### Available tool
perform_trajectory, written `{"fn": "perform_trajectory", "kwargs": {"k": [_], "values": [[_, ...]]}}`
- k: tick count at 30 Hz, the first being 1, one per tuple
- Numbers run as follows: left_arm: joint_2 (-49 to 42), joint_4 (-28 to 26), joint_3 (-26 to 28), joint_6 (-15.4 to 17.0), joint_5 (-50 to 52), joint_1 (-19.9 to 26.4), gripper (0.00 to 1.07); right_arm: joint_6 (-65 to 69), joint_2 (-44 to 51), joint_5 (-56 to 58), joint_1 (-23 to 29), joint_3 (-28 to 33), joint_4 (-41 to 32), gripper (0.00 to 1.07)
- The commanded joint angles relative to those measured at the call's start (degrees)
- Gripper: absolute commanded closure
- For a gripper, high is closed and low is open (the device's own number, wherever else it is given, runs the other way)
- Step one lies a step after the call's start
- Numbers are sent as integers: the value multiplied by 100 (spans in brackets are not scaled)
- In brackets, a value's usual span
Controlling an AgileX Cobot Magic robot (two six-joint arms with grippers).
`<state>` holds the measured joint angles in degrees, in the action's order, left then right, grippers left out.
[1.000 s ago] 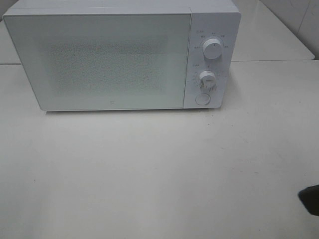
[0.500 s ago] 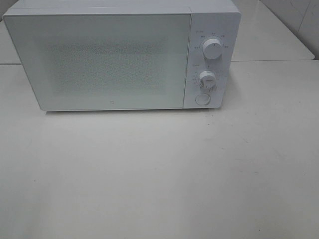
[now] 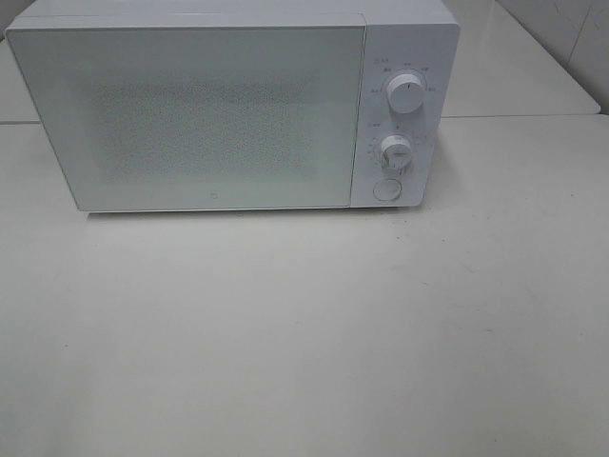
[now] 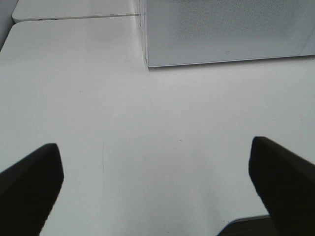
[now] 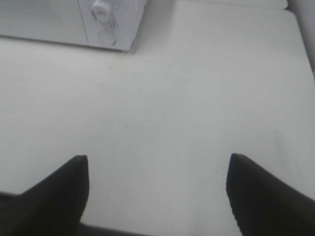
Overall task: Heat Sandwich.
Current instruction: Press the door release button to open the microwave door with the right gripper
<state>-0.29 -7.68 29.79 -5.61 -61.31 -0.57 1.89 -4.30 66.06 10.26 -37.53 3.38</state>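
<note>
The sandwich shows in none of the three views, so where it lies relative to either gripper cannot be told. Nothing can be made out through the microwave's door either.

The microwave (image 3: 228, 105) fills the upper left and centre of the high view: a white, boxy unit with square corners. Its door (image 3: 190, 114) sits shut and flush, a smooth pale panel with a fine dotted mesh across the middle that hides the inside. On the control strip to the right of the door there is an upper knob (image 3: 406, 95), a lower knob (image 3: 396, 152) ringed with small markings, and a round flat button (image 3: 385, 188) under them.

The surface (image 3: 304, 333) it stands on is matt off-white, plain and faintly scuffed, and takes up the whole lower half of the high view.

On the left wrist view, the left gripper (image 4: 153, 145) is spread wide, its dark blunt fingers (image 4: 29, 187) well apart with only bare surface between them and the microwave's front corner ahead. On the right wrist view, the right gripper (image 5: 158, 157) is also spread, its black tapered fingers (image 5: 54, 191) apart and holding nothing, with the control end of the microwave beyond it. Neither gripper shows in the high view.
</note>
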Motion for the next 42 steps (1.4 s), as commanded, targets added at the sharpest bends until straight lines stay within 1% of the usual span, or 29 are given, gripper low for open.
{"fn": "perform_trajectory", "kwargs": {"k": [1, 3, 5, 6, 10, 32, 36, 40, 42], "values": [[-132, -46, -6, 11, -17, 29, 9, 17, 390, -458, -258, 143, 74, 32], [-132, -46, -6, 11, -17, 29, 9, 17, 458, -521, -304, 223, 74, 32], [-132, -46, -6, 11, -17, 29, 9, 17, 607, -613, -384, 458, 63, 32], [-132, -46, -6, 11, -17, 29, 9, 52, 613, -596, -435, 705, 6, 32], [-132, -52, -6, 11, -17, 29, 9, 46, 613, -911, -435, 911, -29, 32], [-132, -52, -6, 11, -17, 29, 9, 34, 607, -911, -435, 905, -17, 32], [-132, -52, -6, 11, -17, 29, 9, 40, 493, -928, -435, 854, -29, 32], [-132, -52, -6, 11, -17, 29, 9, 40, 178, -1112, -430, 665, -29, 32], [-132, -52, -6, 11, -17, 29, 9, 74, -115, -1421, -430, 590, -29, 32]]}}
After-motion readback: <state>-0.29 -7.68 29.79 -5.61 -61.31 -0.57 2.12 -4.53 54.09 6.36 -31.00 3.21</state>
